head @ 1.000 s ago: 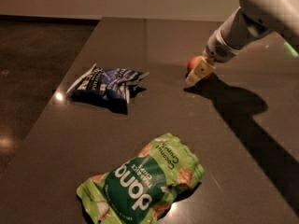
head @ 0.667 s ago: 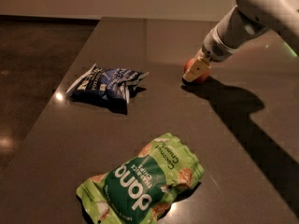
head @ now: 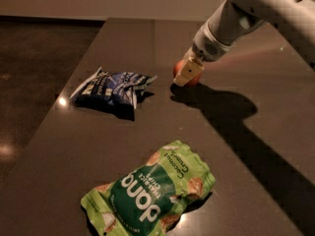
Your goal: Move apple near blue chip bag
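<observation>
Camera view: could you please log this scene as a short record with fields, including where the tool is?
apple: right of the blue chip bag, a clear gap between them
tool: at the apple, covering its front
blue chip bag: crumpled, lying on the table
green bag: nearest the camera, apart from both
task state: apple not yet beside blue chip bag

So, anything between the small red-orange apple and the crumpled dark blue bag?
Nothing visible. The gripper is at the red-orange apple; only bare tabletop separates it from the dark blue foil bag. The green bag lies well off that line.
</observation>
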Controlling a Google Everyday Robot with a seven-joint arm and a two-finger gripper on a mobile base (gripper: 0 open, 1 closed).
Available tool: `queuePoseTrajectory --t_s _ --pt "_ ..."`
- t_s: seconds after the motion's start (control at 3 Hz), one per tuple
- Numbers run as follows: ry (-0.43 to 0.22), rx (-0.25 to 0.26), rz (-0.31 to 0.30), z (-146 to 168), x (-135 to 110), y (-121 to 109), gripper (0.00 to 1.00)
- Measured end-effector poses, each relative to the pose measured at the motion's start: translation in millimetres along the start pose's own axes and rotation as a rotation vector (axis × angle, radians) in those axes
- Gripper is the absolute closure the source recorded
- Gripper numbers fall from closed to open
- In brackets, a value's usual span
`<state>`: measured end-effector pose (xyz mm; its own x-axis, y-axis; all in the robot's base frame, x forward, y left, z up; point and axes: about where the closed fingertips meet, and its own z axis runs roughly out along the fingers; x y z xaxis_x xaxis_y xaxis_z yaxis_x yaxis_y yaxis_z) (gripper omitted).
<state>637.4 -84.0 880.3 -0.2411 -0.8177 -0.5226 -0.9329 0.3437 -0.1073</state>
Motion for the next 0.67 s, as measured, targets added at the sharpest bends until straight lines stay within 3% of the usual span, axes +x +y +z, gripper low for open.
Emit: queuePoseTrajectory --t_s 0.67 --pt "-0.013 -0.081 -0.143 31.5 -39.3 49.2 1.0"
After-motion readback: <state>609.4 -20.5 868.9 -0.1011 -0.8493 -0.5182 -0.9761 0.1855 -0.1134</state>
